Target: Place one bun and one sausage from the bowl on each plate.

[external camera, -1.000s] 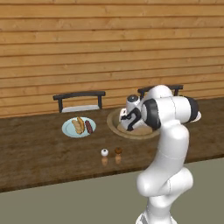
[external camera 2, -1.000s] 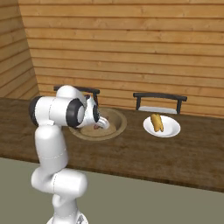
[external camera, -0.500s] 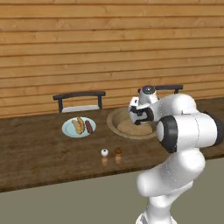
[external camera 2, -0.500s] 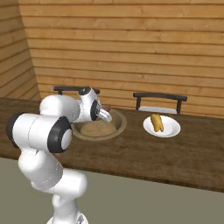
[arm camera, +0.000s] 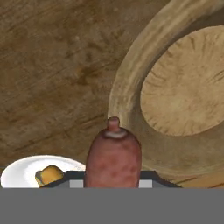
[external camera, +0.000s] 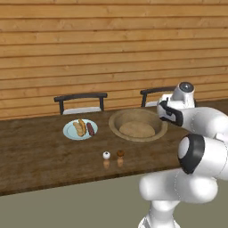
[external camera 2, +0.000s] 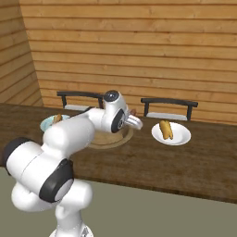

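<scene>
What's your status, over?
Gripper shut on sausage, over the bowl rim. White plate holds a bun only. Blue plate done. Path clear.

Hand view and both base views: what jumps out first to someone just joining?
In the hand view, a reddish sausage fills the gripper, above the wooden bowl's rim. The white plate right of the bowl holds only a bun. The blue plate at left already has both.

Sausage (arm camera: 114, 157) hides the fingers; bowl (arm camera: 175, 109) cropped.
</scene>
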Controlling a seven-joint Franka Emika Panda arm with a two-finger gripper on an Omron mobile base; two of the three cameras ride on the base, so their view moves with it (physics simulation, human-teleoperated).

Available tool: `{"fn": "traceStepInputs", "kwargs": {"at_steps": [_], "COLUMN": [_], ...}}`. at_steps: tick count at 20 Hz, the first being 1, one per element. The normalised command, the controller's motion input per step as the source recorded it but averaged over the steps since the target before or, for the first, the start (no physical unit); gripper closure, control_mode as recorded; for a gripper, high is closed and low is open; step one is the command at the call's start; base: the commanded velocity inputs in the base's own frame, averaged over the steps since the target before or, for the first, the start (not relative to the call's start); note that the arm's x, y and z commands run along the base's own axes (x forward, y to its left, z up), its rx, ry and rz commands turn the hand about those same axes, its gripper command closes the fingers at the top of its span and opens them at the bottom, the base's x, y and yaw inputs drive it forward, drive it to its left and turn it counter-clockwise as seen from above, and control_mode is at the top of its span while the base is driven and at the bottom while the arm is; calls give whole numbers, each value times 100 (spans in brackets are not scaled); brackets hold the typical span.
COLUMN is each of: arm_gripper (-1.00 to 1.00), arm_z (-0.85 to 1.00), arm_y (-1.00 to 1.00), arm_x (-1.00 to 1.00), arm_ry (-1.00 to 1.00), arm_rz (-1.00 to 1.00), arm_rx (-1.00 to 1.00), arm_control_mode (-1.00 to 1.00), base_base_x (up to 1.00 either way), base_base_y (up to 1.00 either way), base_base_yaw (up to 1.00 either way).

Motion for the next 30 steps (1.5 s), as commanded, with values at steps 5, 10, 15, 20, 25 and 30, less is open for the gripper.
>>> {"fn": "traceStepInputs", "kwargs": {"at_steps": [5,10,15,20,25,30], "arm_gripper": [100,100,100,100,100,100], "arm_z": [0,-2,-17,-3,-2,-27], "arm_y": [-84,-73,-99,-64,-49,-81], "arm_x": [-12,-9,5,51,52,9], "arm_ry": [17,16,-15,12,17,0], "arm_rz": [17,20,11,19,3,-16], "arm_rx": [-36,-24,24,0,2,13], "arm_control_mode": [-100,-100,-100,-100,-100,-100], "base_base_x": [0,0,0,0,0,0], "base_base_y": [0,0,0,0,0,0], "base_base_yaw": [0,0,0,0,0,0]}}
